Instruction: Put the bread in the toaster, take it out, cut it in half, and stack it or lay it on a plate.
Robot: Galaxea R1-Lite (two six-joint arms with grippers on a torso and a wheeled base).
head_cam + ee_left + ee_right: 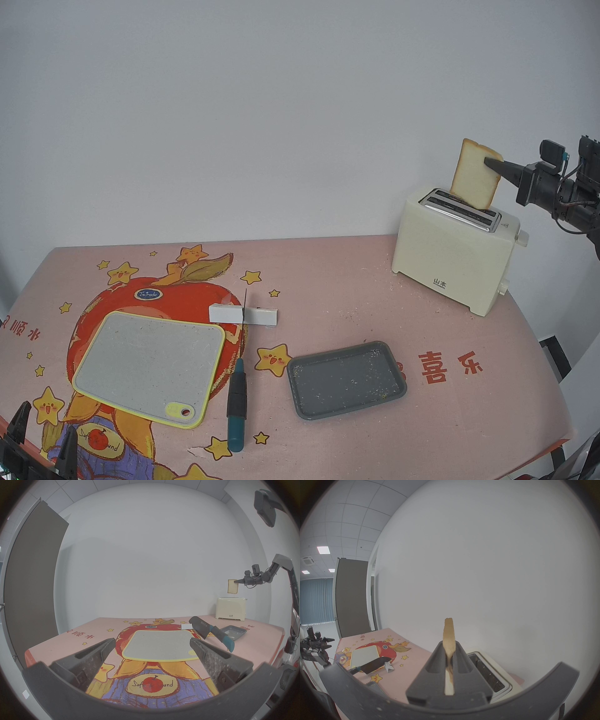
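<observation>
The right hand (492, 164) pinches the bread (474, 176) upright just above the toaster (451, 257); the left hand (151, 642), fingers spread, sits well apart from the toaster.

Setting: a test room in an office-type building, with one table laid out as a kitchen counter.
Ceiling: grid ceiling tiles (353, 517) with a recessed panel light (324, 550).
Surrounds: bare white wall (250, 112); grey partition (351, 597); blue vertical blinds (315, 600).
Kitchen props: toaster (453, 250), cutting board (147, 359), knife (237, 400) and tray (347, 380) on a cartoon-print tablecloth (350, 294).
</observation>
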